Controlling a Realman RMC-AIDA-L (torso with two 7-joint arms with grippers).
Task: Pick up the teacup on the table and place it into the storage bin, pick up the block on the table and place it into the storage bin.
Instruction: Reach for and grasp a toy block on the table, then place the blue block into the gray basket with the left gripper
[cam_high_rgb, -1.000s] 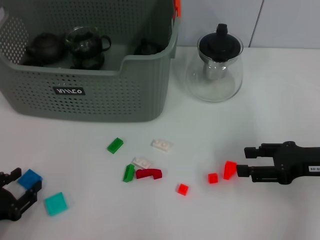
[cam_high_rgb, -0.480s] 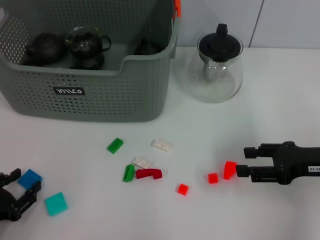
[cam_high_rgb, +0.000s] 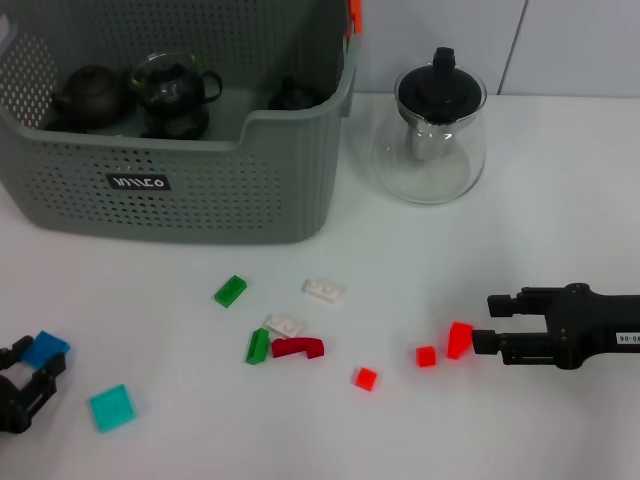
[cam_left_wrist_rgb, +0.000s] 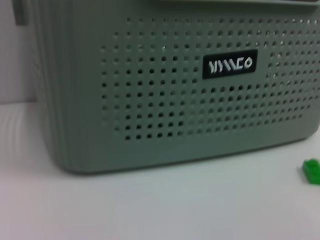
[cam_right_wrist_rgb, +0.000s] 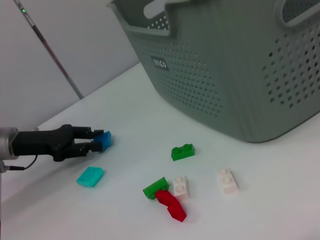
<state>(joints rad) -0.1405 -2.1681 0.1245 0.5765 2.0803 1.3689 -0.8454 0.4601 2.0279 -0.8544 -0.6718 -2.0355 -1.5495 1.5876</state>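
A blue block (cam_high_rgb: 46, 347) sits between the fingers of my left gripper (cam_high_rgb: 36, 360) at the table's front left corner; the right wrist view shows the same gripper (cam_right_wrist_rgb: 94, 140) shut on that block (cam_right_wrist_rgb: 104, 139). My right gripper (cam_high_rgb: 486, 321) stands open low over the table at the right, its tips just beside an orange-red block (cam_high_rgb: 459, 338). The grey-green storage bin (cam_high_rgb: 200, 190) stands at the back left, its labelled wall (cam_left_wrist_rgb: 165, 100) filling the left wrist view. No teacup shows on the table.
Loose blocks lie mid-table: green (cam_high_rgb: 230, 290), green (cam_high_rgb: 258, 345), white (cam_high_rgb: 323, 290), white (cam_high_rgb: 284, 325), dark red (cam_high_rgb: 298, 347), red (cam_high_rgb: 365, 377), red (cam_high_rgb: 426, 355), teal (cam_high_rgb: 110, 407). A glass teapot (cam_high_rgb: 430, 135) stands right of the bin. Dark tea ware (cam_high_rgb: 90, 92) lies inside the bin.
My left gripper has moved a little to the left, carrying the blue block with it. The right arm and the other blocks have not moved.
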